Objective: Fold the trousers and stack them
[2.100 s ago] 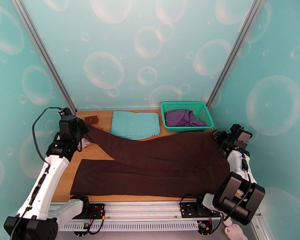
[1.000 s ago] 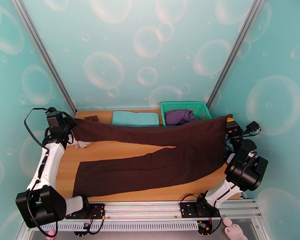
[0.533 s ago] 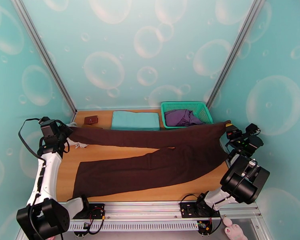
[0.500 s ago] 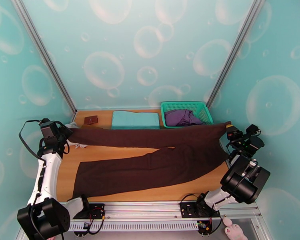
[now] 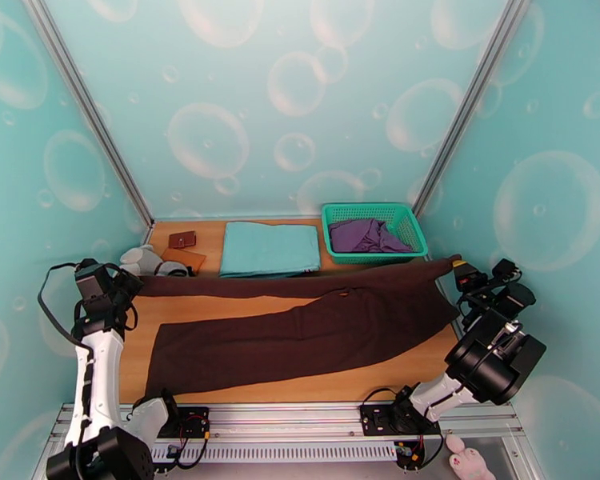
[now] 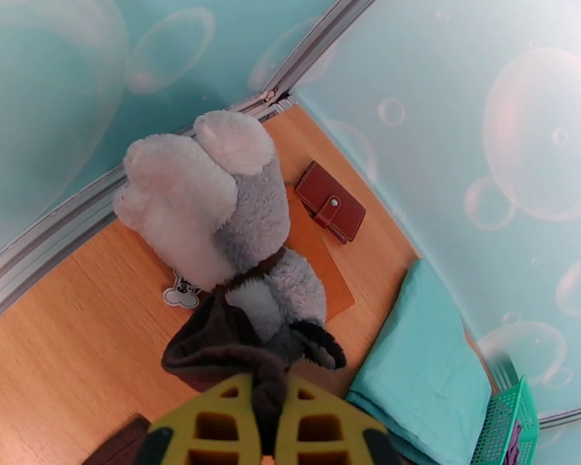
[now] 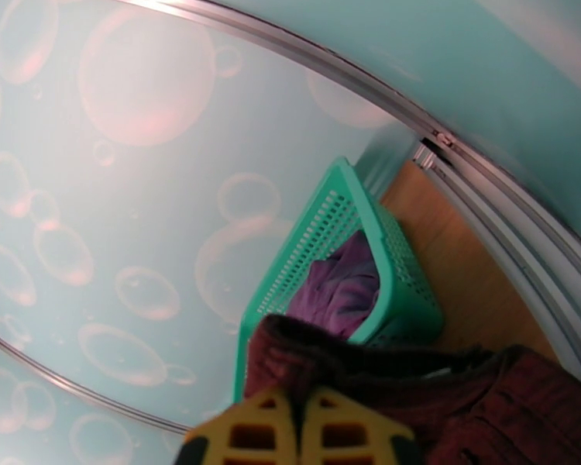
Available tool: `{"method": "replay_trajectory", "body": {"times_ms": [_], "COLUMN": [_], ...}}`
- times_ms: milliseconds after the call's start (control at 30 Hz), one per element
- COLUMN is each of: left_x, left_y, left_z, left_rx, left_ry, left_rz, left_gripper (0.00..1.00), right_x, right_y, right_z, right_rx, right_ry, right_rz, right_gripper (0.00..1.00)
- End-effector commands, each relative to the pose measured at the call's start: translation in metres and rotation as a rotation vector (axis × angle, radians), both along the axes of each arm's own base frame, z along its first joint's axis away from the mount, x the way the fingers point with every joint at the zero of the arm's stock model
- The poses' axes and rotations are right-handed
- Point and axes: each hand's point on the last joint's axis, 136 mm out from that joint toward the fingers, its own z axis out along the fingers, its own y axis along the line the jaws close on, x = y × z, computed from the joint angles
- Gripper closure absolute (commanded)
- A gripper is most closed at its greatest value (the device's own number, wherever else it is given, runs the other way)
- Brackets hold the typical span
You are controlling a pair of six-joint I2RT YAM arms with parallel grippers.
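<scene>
The left gripper (image 5: 130, 286) and right gripper (image 5: 457, 264) are bringing the far leg of the trousers (image 5: 300, 334) down and nearer — closing on the other leg, uncovering the plush toy (image 5: 140, 258).

Dark brown soft-cloth trousers (image 5: 300, 334) span the wooden table (image 5: 220, 308) left to right. Rear leg runs from left gripper (image 5: 129, 288) at the left edge to right gripper (image 5: 458, 270) at the right edge, both clamped on cloth. Other leg lies flat in front. Behind centre: folded teal cloth (image 5: 270, 250). To its right: green plastic mesh basket (image 5: 369, 207), crumpled purple garment (image 5: 366, 234) inside. Back left: small brown leather wallet (image 5: 182, 239), with grey-white plush toy (image 5: 140, 258) in front of it, partly on a thin orange-brown board (image 5: 186, 260).
</scene>
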Motion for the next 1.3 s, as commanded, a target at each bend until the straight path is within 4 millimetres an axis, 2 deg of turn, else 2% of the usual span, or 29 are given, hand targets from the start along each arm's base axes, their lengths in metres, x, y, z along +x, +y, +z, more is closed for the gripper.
{"method": "replay_trajectory", "body": {"times_ms": [0, 200, 300, 400, 567, 733, 933, 1033, 1167, 1267], "left_x": [-0.015, -0.030, -0.035, -0.039, -0.043, -0.054, -0.075, -0.091, -0.096, -0.103], "left_y": [0.001, -0.005, -0.007, -0.010, -0.017, -0.021, -0.016, -0.005, -0.008, -0.005], "left_z": [0.008, 0.013, 0.019, 0.023, 0.009, 0.002, -0.003, 0.001, -0.005, 0.002], "left_rx": [0.001, 0.002, 0.007, 0.012, -0.015, -0.018, -0.037, -0.013, -0.035, -0.015], "left_ry": [-0.020, -0.028, -0.038, -0.037, -0.013, 0.001, 0.003, -0.018, -0.003, -0.007], "left_rz": [0.034, 0.045, 0.046, 0.036, 0.012, 0.013, 0.109, 0.206, 0.204, 0.231], "left_gripper": [1.00, 1.00, 1.00, 1.00, 1.00, 1.00, 1.00, 1.00, 1.00, 1.00], "right_x": [-0.004, -0.005, -0.012, -0.018, -0.028, -0.046, -0.046, -0.047, -0.047, -0.047], "right_y": [-0.024, -0.028, -0.034, -0.038, -0.043, -0.052, -0.052, -0.052, -0.056, -0.057], "right_z": [0.013, 0.019, 0.017, 0.010, -0.012, -0.022, -0.024, -0.027, -0.034, -0.039], "right_rx": [-0.083, -0.094, -0.092, -0.077, -0.031, 0.017, 0.032, 0.044, 0.066, 0.087], "right_ry": [0.014, -0.006, 0.005, 0.030, 0.093, 0.107, 0.110, 0.118, 0.129, 0.139], "right_rz": [-0.097, -0.108, -0.141, -0.166, -0.205, -0.261, -0.259, -0.262, -0.270, -0.270], "right_gripper": [1.00, 1.00, 1.00, 1.00, 1.00, 1.00, 1.00, 1.00, 1.00, 1.00]}}
